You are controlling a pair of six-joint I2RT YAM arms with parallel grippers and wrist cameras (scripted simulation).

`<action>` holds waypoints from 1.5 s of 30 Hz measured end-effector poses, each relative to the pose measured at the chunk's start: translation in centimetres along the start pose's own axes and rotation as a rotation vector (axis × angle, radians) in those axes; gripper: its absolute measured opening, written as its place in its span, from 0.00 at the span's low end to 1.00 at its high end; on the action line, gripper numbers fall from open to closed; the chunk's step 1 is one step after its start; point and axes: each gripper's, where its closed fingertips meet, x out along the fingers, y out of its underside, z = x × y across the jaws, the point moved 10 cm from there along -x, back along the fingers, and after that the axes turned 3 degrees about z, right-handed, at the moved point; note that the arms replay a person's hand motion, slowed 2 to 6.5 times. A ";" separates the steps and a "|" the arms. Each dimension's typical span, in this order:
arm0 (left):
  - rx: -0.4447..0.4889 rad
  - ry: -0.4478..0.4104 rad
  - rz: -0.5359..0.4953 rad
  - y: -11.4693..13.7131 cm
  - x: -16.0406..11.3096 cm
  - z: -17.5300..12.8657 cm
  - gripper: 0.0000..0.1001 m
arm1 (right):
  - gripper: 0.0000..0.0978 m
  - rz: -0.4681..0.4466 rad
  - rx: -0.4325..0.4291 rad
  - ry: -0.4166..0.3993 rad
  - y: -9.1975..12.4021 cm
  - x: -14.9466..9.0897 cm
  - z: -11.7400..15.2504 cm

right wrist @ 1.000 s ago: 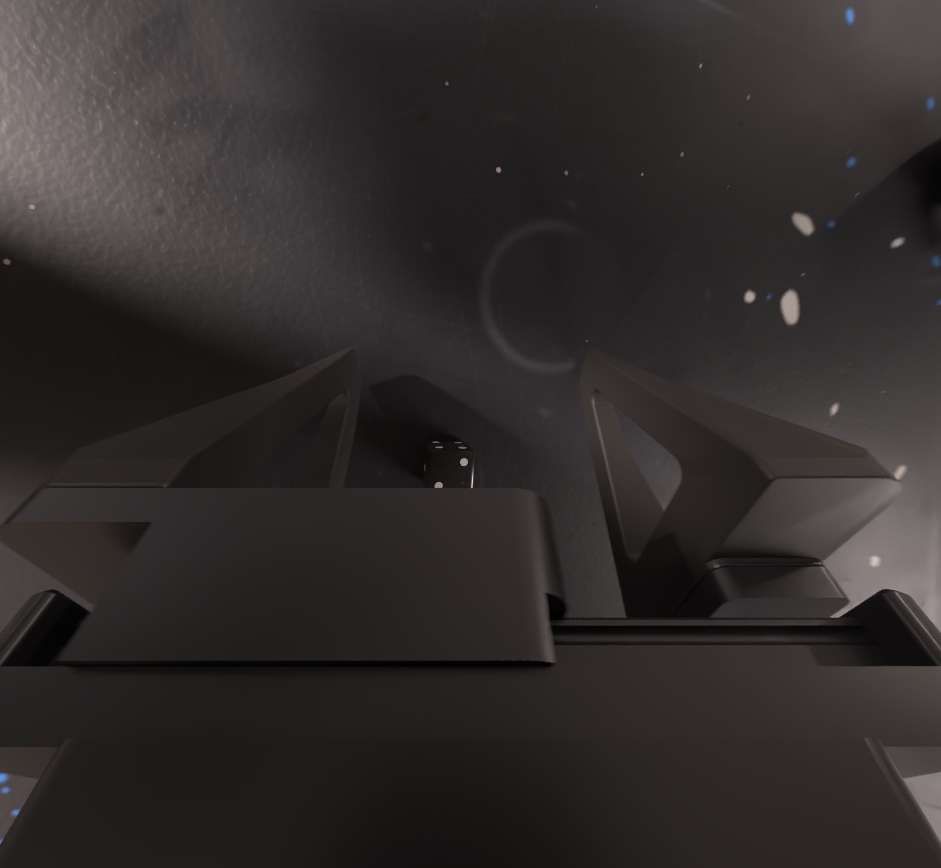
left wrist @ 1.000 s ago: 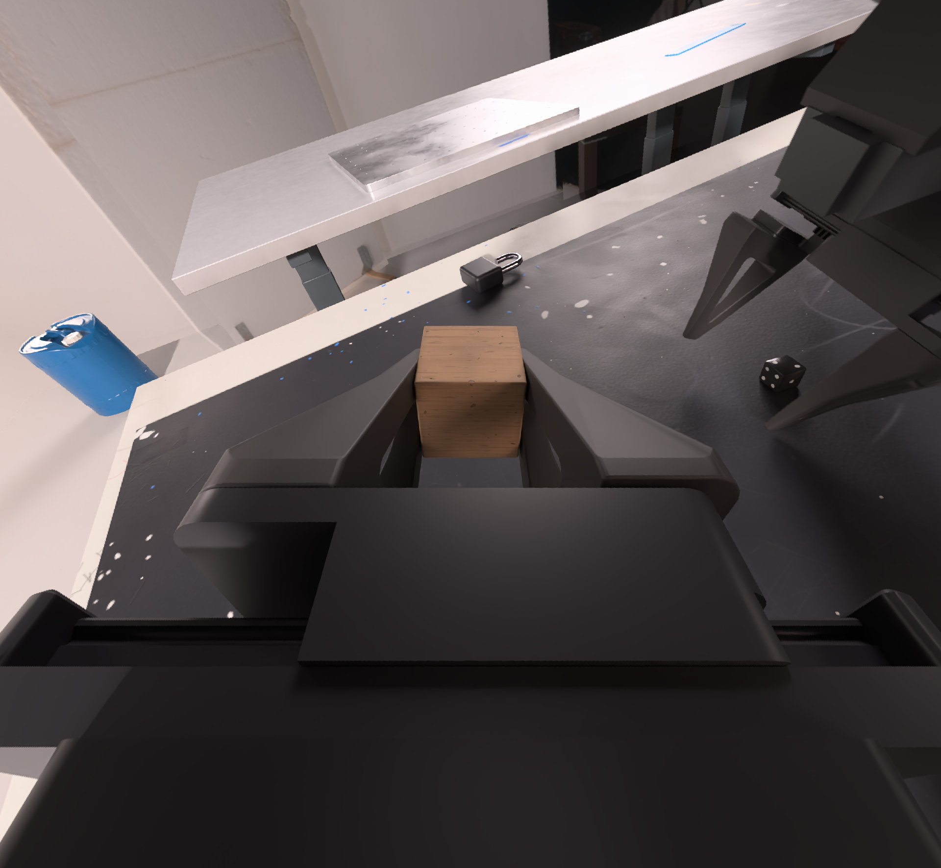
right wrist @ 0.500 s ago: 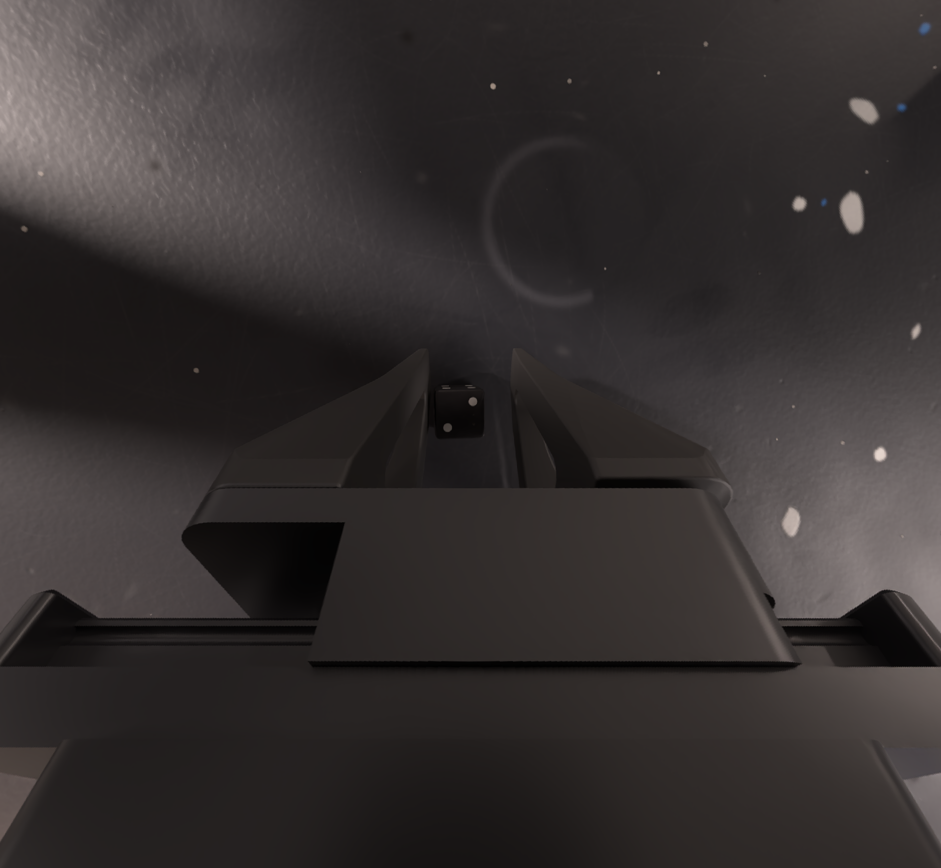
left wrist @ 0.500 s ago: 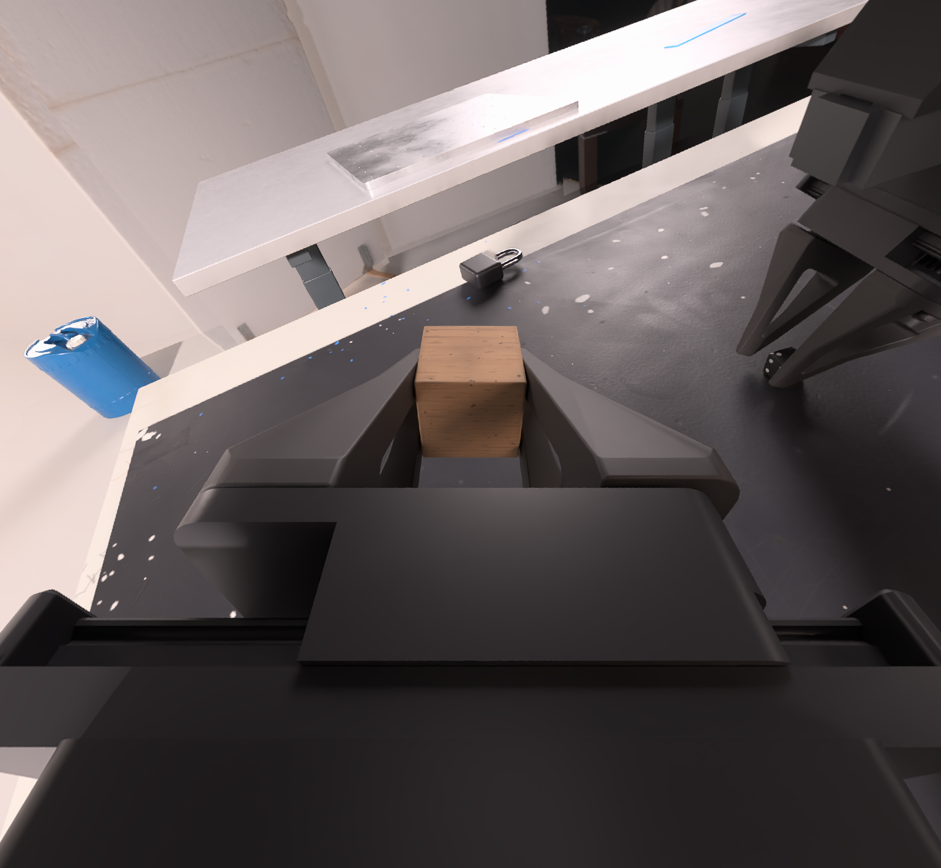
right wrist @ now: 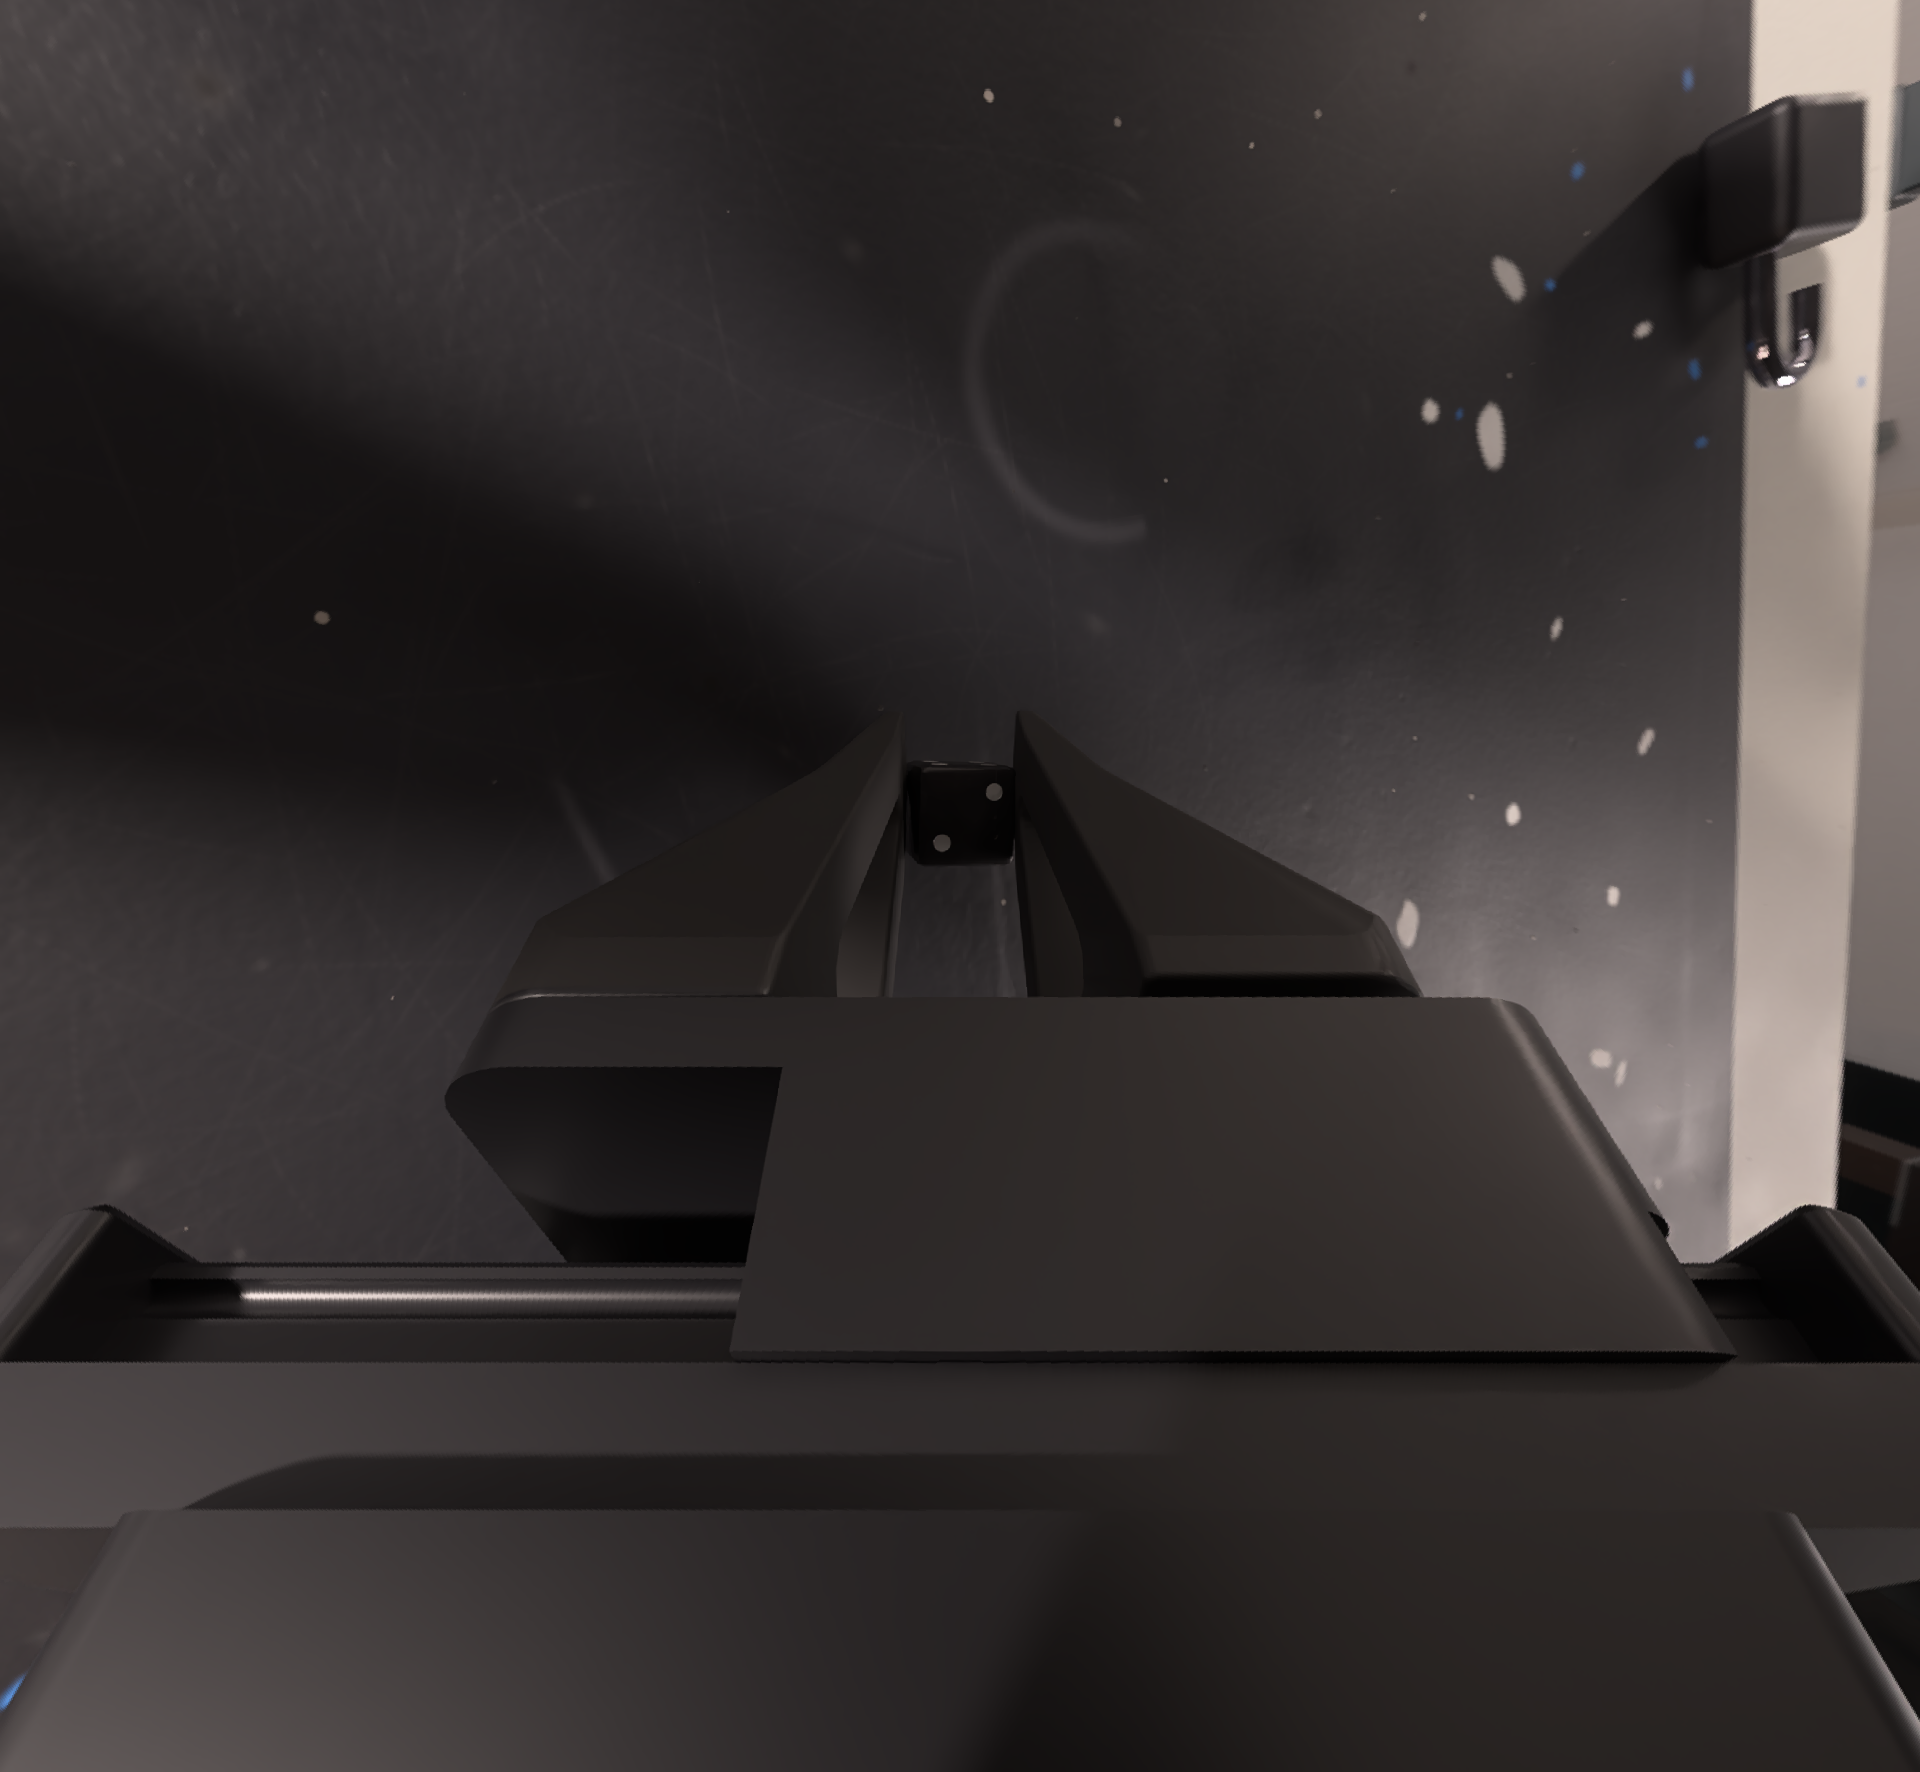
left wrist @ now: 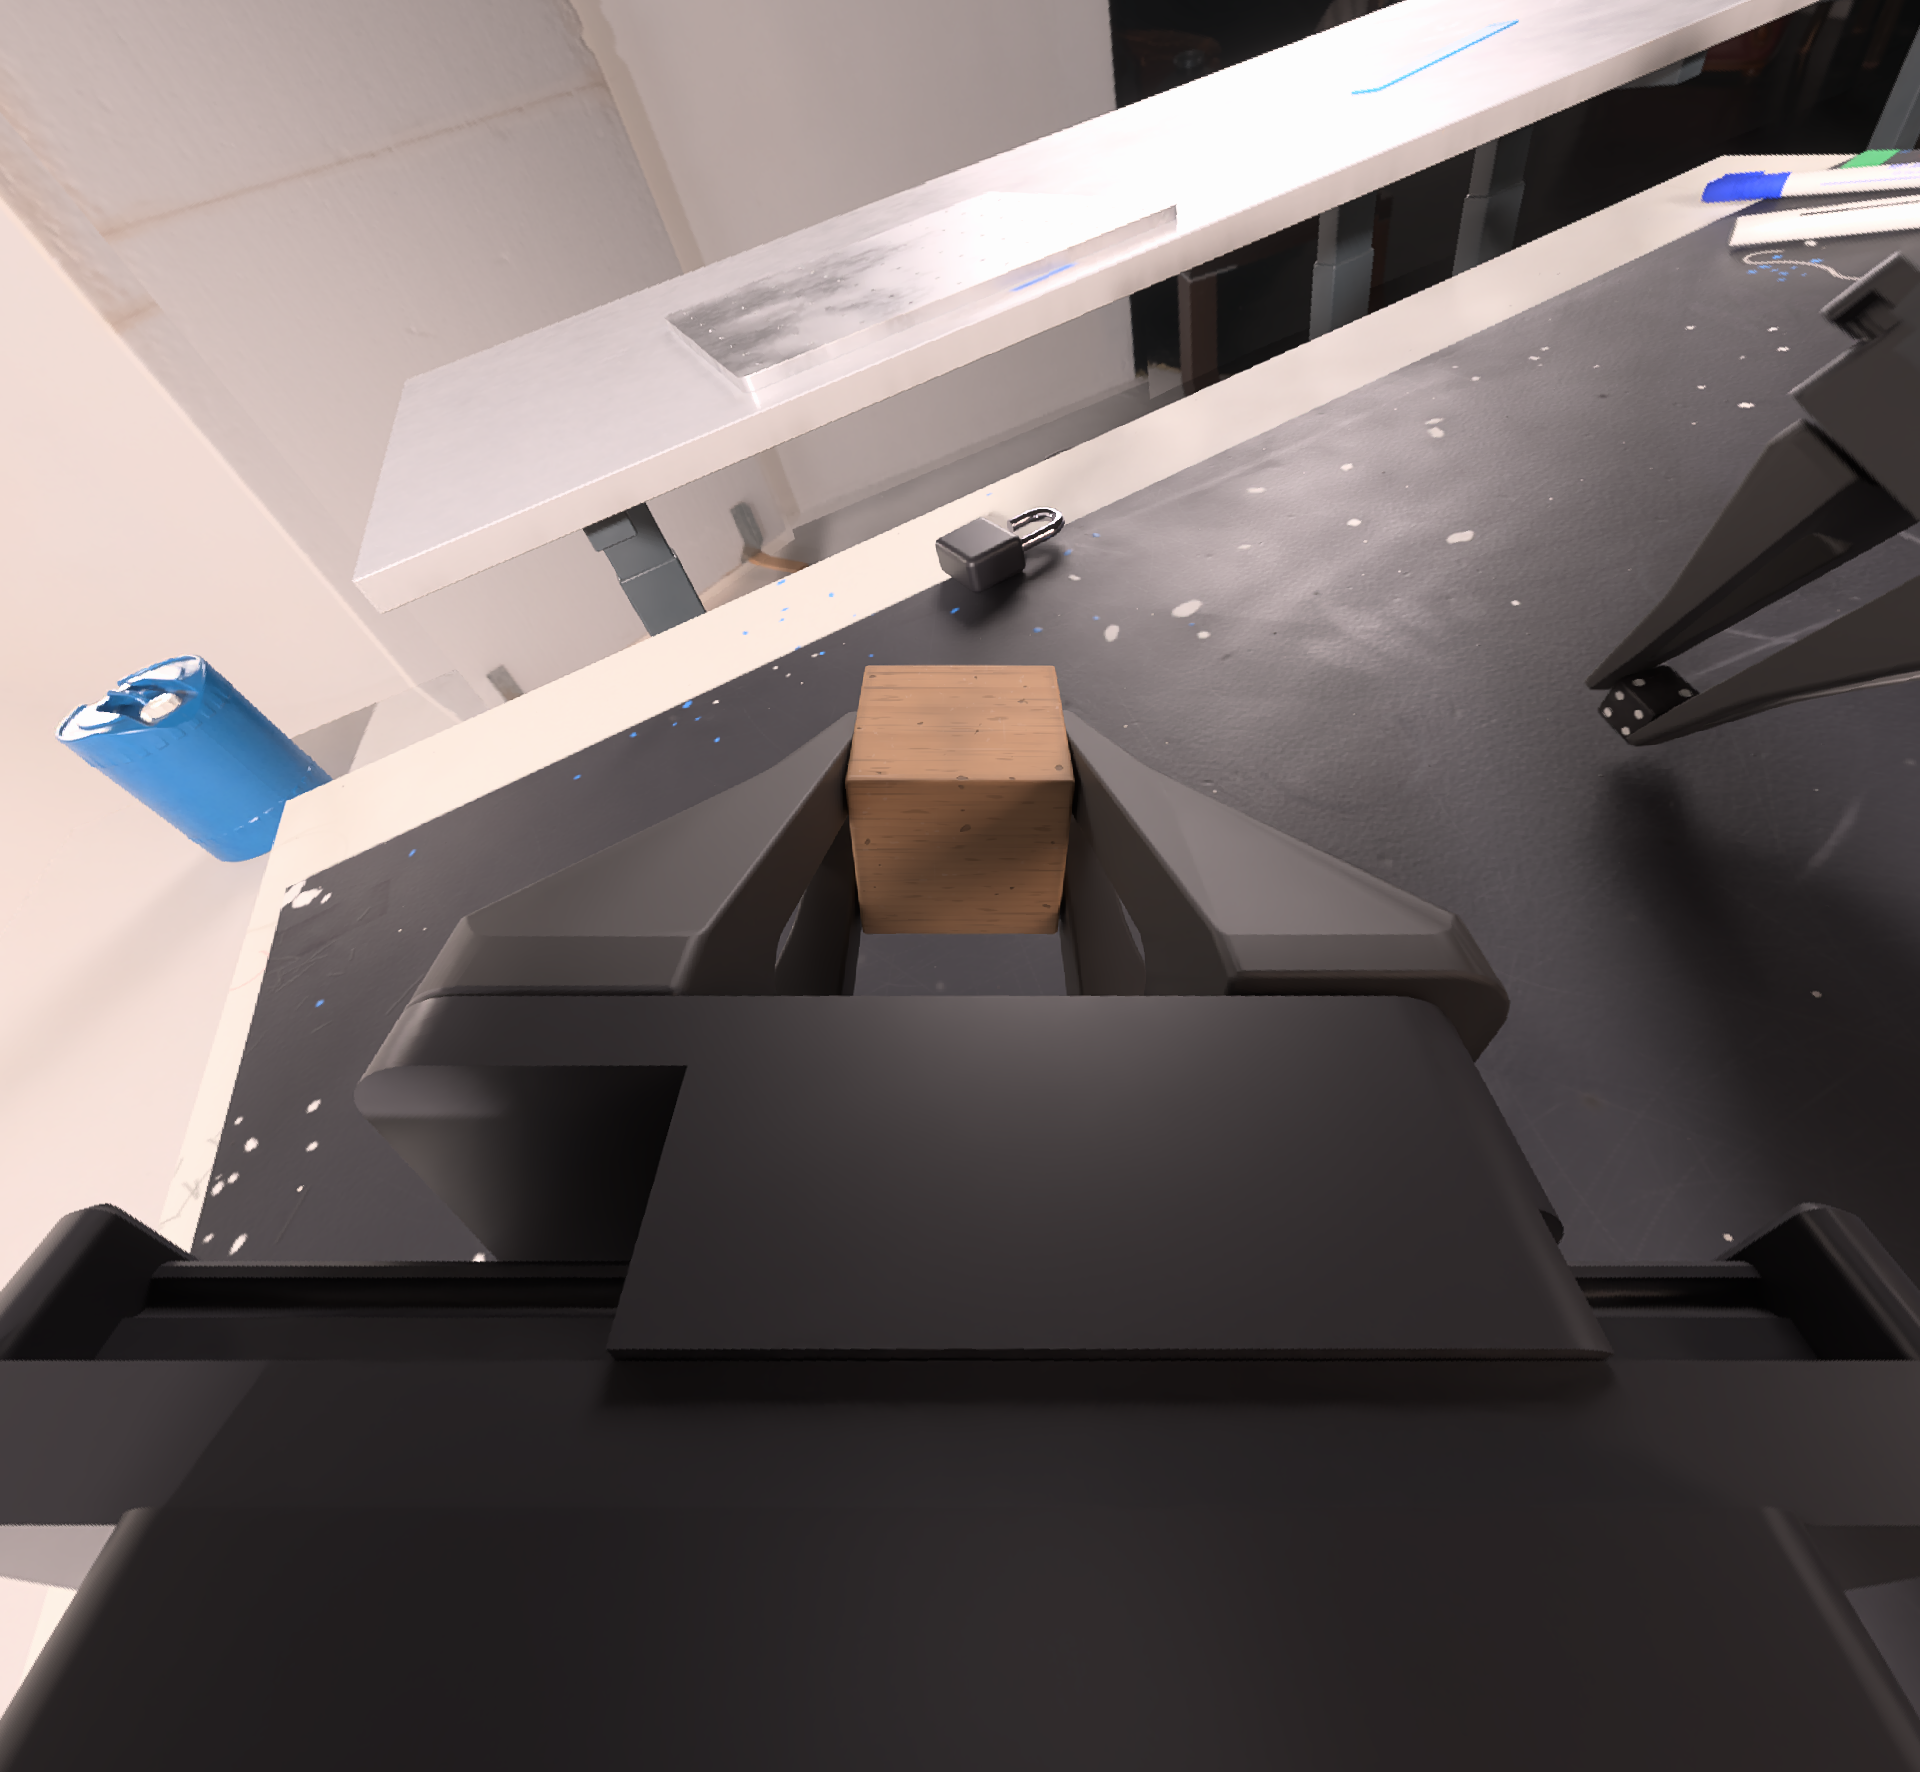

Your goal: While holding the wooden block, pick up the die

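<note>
My left gripper (left wrist: 958, 766) is shut on the wooden block (left wrist: 958, 803), a light brown cube held between both fingers above the dark table (left wrist: 1351, 683). My right gripper (right wrist: 958, 777) is shut on the die (right wrist: 958, 813), a small black cube with white pips, pinched at the fingertips. In the left wrist view the right gripper (left wrist: 1642, 712) shows at the right edge, holding the die (left wrist: 1636, 706) clear of the table with its shadow below.
A dark padlock (left wrist: 992, 546) lies near the table's far edge; it also shows in the right wrist view (right wrist: 1782, 205). Markers (left wrist: 1808, 184) lie at the far right corner. A blue canister (left wrist: 182, 756) stands on the floor beyond the table. A white bench (left wrist: 935, 288) runs behind.
My right gripper closed on the die and lifted it off the table, moving right and up. My left gripper kept its hold on the wooden block and stayed in place.
</note>
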 end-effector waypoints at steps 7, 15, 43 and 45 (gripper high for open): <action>0.003 0.000 -0.002 -0.1 -0.1 -0.1 0.29 | 0.18 -0.091 -0.014 0.080 0.4 -2.9 0.6; 0.003 0.001 -0.002 -0.1 -0.1 -0.1 0.29 | 0.18 -0.228 0.003 0.237 1.7 -8.8 0.0; 0.021 -0.026 -0.015 -0.2 -0.2 -0.6 0.29 | 0.18 0.070 -0.249 0.466 18.4 -23.2 -6.8; 0.019 -0.030 -0.016 -0.1 -0.2 -0.7 0.29 | 0.18 0.108 -0.229 0.430 19.6 -22.9 -7.0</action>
